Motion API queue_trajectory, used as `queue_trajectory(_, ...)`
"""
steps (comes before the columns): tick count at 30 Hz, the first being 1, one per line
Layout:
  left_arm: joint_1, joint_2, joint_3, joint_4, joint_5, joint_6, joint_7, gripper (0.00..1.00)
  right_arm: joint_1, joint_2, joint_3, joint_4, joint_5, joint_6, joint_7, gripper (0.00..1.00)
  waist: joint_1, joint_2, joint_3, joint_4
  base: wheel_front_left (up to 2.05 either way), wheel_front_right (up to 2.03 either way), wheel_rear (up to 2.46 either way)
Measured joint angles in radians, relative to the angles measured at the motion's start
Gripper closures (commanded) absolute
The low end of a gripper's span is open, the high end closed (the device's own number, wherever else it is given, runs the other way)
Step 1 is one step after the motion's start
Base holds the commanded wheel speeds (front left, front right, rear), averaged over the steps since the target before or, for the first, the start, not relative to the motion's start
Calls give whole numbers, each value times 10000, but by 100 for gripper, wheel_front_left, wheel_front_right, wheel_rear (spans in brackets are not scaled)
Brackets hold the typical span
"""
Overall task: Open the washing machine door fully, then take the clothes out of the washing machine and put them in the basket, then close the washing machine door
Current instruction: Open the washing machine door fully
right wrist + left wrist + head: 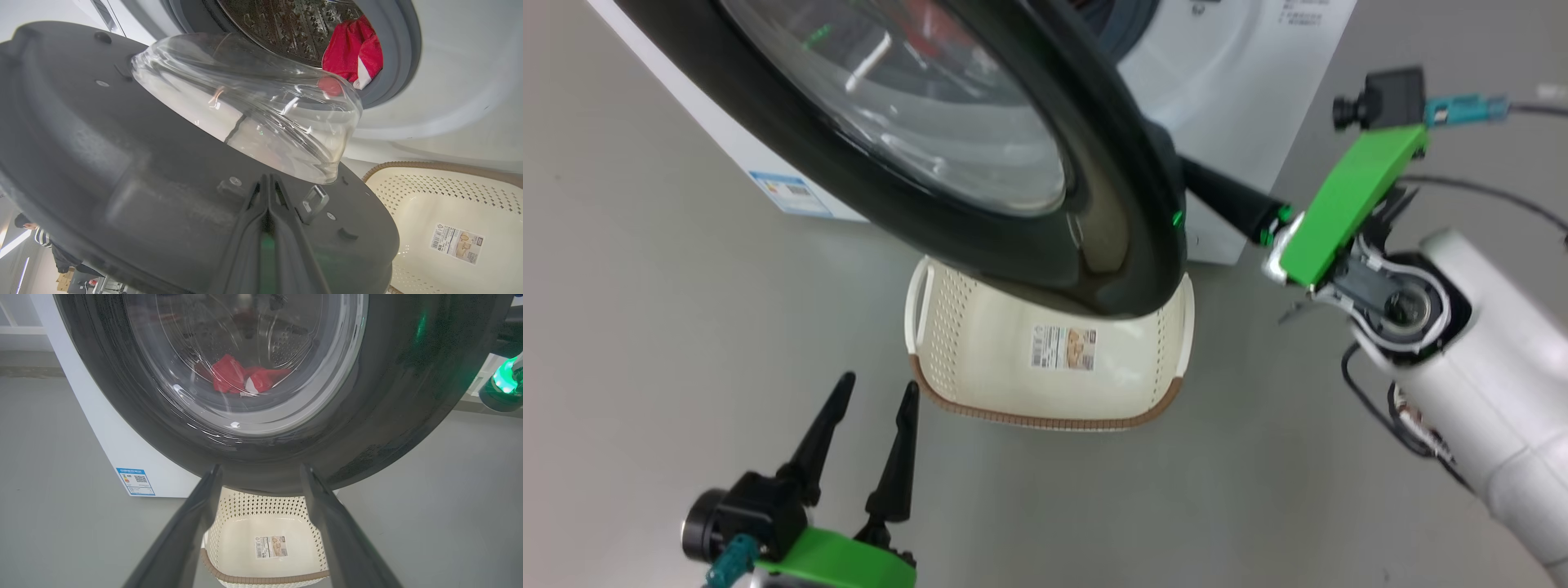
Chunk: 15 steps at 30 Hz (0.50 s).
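Closest to the head camera, the left gripper [880, 380] hovers high over the grey floor [645, 327] with its two dark fingers spread apart and nothing between them, pointing toward the basket [956, 327], which sits bare in front of the washing machine [1241, 98]. Above the basket hangs the washing machine door [1127, 204], swung partway out, so its glossy black rim covers the basket's far edge in this view. The right gripper [267, 179] reaches in behind that rim with its fingers pressed together and holding nothing. In its own wrist view the tips lie against the door's grey inner face, just below the glass bowl [253, 102] and beside the small latch hook [312, 200]. The clothes [351, 49] lie red and white inside the drum, untouched. The step in hand looks to be pushing the door fully open, and it is only part done. To do it well, the closed fingers should press on the flat plastic and follow the door's arc about its hinge (a straight shove would likely let the tips skid toward the bowl or catch the hook). The left gripper is best held clear of the door's swing until the opening is free.
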<state>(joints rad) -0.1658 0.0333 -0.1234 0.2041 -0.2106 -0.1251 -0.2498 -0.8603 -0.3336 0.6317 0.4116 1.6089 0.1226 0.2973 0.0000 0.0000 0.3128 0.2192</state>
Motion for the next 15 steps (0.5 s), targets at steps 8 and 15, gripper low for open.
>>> queue_trajectory(8, 534, 17, 38, 8, 0, 0, 0, 0, 1130, 59, 107, -464, 107, -2, 267, 100, 0, 0, -815, 107, 0, 0, 0)
queue_trajectory(15, 697, 23, 56, 6, 0, 0, 0, 0, 1462, 445, 309, -1011, 86, 0, 472, 100, 0, 0, -1184, 271, 0, 0, 0)
